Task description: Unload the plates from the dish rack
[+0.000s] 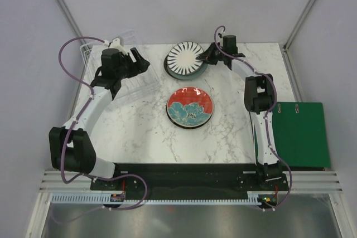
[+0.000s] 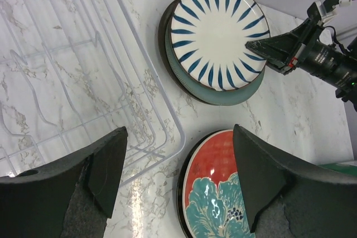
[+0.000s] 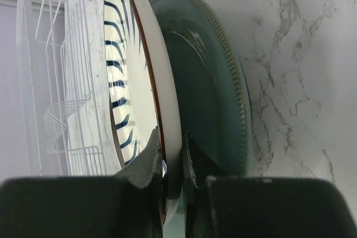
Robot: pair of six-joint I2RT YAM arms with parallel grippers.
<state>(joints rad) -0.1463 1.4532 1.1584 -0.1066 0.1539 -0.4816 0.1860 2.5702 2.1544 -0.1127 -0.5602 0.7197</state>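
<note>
The white striped plate [image 1: 186, 55] [image 2: 217, 34] is held tilted just above a grey-teal plate [image 1: 182, 75] [image 2: 223, 97] at the back of the table. My right gripper [image 1: 203, 59] [image 3: 173, 149] is shut on the striped plate's [image 3: 125, 71] right rim, one finger above and one below, over the teal plate [image 3: 209, 93]. The red plate with teal flowers [image 1: 190, 106] [image 2: 220, 193] rests mid-table, with a dark rim showing beneath it. My left gripper [image 1: 140, 61] [image 2: 178, 137] hangs open and empty over the right edge of the dish rack [image 1: 146, 85] [image 2: 67, 82]. No plate shows in the rack.
A flat green board [image 1: 298, 135] lies off the table's right side beside the right arm. The rack's upright prongs [image 3: 61, 82] stand to the left of the stacked plates. White walls and frame posts close in the back and sides.
</note>
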